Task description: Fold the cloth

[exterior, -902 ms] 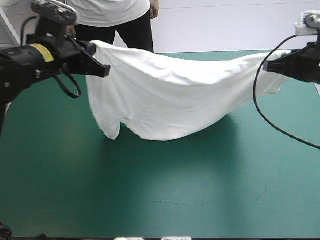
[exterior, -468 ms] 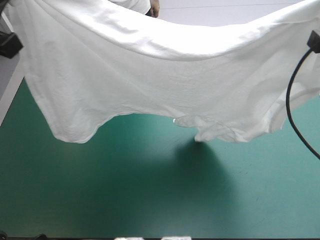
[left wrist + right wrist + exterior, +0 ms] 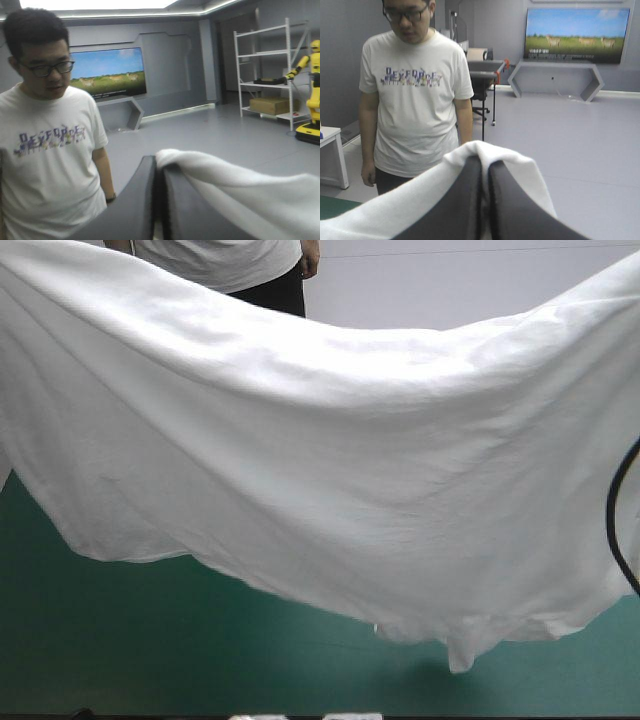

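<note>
High view: the T-shirt [image 3: 320, 460] hangs spread wide in the air over the teal-green cover [image 3: 150, 660], sagging in the middle; that slack could bunch or land crooked once it is lowered. Neither gripper shows here. Left wrist view: only a thin bite of cloth sits at the tips, so a tug could pull it free; the left gripper [image 3: 159, 167] has its jaws pressed together on that edge, arm held high, looking level into the room. Right wrist view: same risk; the right gripper [image 3: 485, 162] is clamped on an edge draped over its tips, also high and level
</note>
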